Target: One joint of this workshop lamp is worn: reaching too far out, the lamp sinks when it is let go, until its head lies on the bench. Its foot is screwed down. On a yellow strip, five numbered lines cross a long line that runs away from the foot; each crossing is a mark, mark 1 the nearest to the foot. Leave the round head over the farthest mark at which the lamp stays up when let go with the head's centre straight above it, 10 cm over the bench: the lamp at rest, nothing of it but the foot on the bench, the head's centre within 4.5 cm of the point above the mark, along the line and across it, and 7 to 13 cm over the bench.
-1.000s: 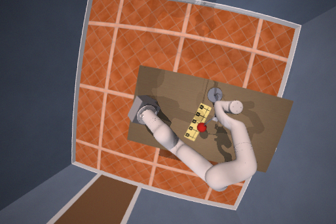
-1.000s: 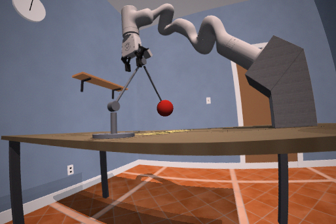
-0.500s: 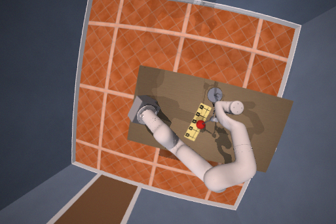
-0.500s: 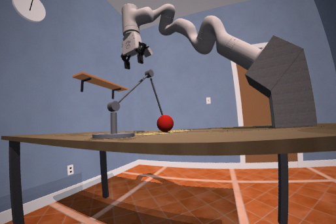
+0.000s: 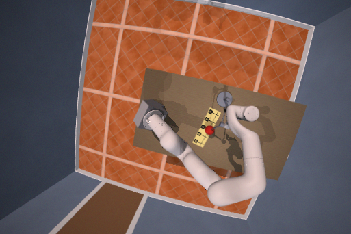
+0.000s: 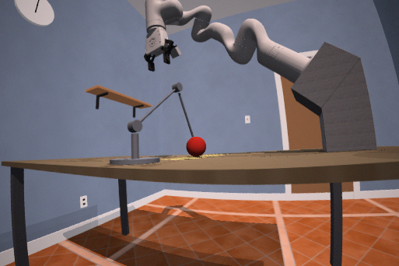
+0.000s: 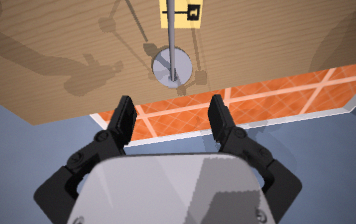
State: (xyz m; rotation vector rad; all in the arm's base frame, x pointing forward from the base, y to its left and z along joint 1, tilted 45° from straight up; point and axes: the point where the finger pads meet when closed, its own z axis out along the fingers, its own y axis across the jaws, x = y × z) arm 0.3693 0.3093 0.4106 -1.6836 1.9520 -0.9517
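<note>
The lamp's round red head is down at bench level; whether it touches cannot be told. From above it overlaps the edge of the yellow strip beside the labels 3 and 4. The lamp's foot stands beyond mark 1. The lower arm slopes up from the shoulder joint to the elbow joint, and the thin upper arm slopes down to the head. My gripper is open and empty, above the elbow and clear of the lamp.
The wooden bench carries the lamp and my arm's grey base block. A wall shelf shows behind the lamp. My arm reaches round past the front edge of the bench and hides the gripper from above.
</note>
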